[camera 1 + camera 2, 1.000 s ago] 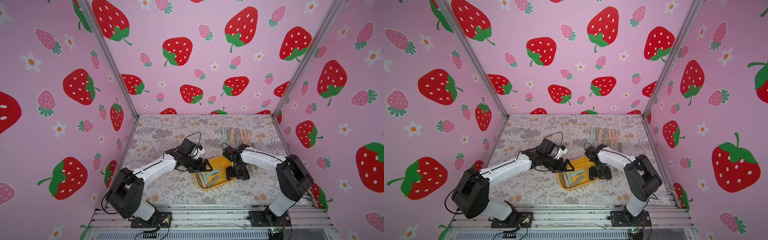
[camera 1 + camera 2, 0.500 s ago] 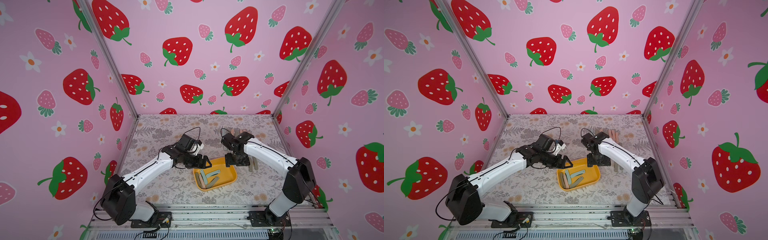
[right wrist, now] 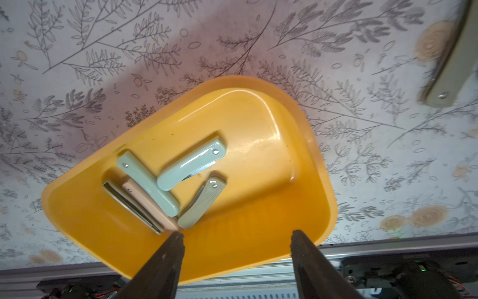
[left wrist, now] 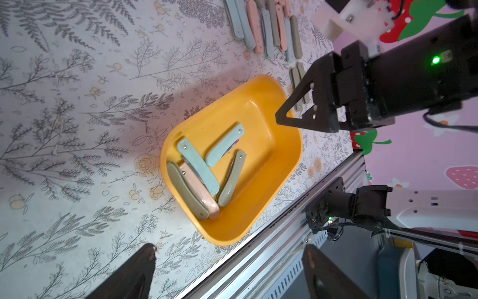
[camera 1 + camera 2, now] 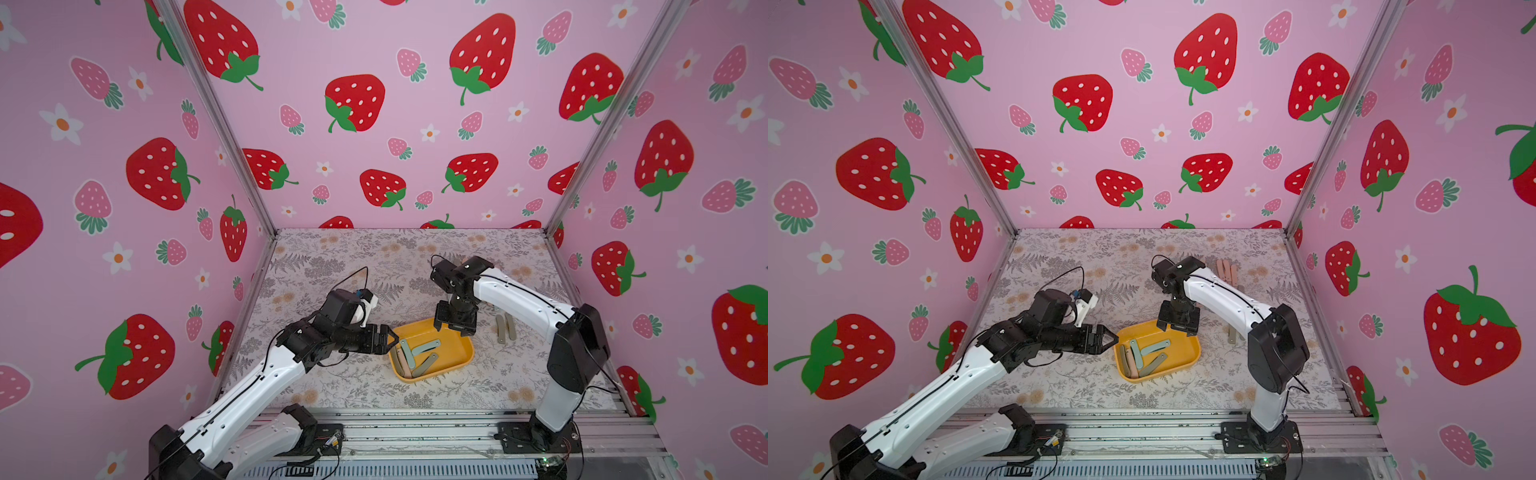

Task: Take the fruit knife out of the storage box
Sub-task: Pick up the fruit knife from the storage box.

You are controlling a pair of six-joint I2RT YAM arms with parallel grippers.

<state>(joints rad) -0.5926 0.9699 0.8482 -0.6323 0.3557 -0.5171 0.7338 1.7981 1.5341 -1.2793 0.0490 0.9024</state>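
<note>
The storage box (image 5: 454, 354) (image 5: 1183, 353) is a shallow yellow-orange tub near the table's front. Several folded fruit knives (image 5: 425, 347) lie in its left half, grey-green, olive and pink (image 4: 224, 145) (image 3: 191, 163). My left gripper (image 5: 392, 339) (image 5: 1109, 340) hovers level at the box's left rim, open and empty; in the left wrist view its fingers (image 4: 141, 274) stand far apart. My right gripper (image 5: 454, 325) (image 5: 1177, 325) points down over the box's far rim, open with nothing between its fingers (image 3: 168, 259); below them is the box's wall (image 3: 258, 220).
Two olive knives (image 5: 504, 328) lie on the floral table right of the box. A row of more knives (image 4: 263, 26) (image 5: 1225, 270) lies farther back right. The metal front rail (image 5: 415, 432) runs close in front of the box's near edge. Strawberry walls close three sides.
My right gripper rose out of the box and now hangs over its far rim, jaws somewhat narrower. My left gripper has stayed by the box's left rim.
</note>
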